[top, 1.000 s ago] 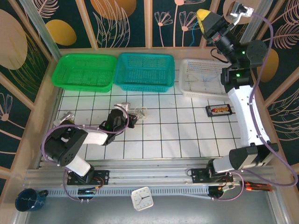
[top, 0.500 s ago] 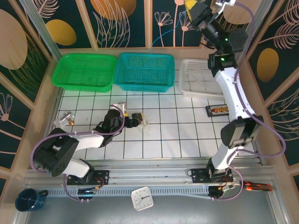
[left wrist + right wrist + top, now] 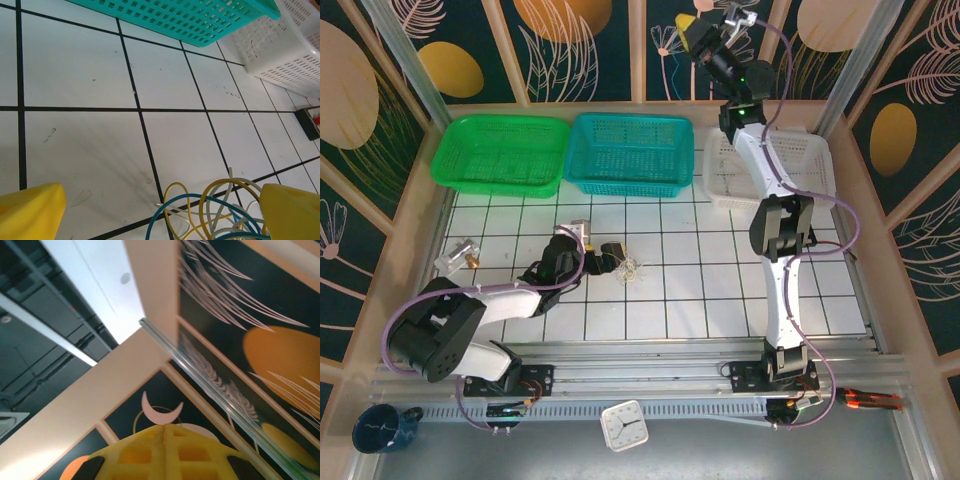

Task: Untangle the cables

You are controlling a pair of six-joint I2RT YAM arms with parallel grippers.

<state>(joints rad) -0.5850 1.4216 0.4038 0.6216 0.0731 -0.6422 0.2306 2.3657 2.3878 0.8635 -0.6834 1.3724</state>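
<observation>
White tiled tabletop [image 3: 700, 290] carried the cables [image 3: 628, 268] as 1 small tangle near its middle, in front of the teal basket [image 3: 630, 150]. The left gripper [image 3: 611, 254] lay low, its yellow fingers [image 3: 30, 212] spread wide with the loops between them, ungrasped. The right gripper [image 3: 698, 28] pointed high at the wall panels, fingers [image 3: 165, 457] pressed together.

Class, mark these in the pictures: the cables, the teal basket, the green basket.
cables [image 3: 628, 268], top view, middle of tangle
teal basket [image 3: 630, 186], top view, near rim
green basket [image 3: 495, 184], top view, near rim
</observation>
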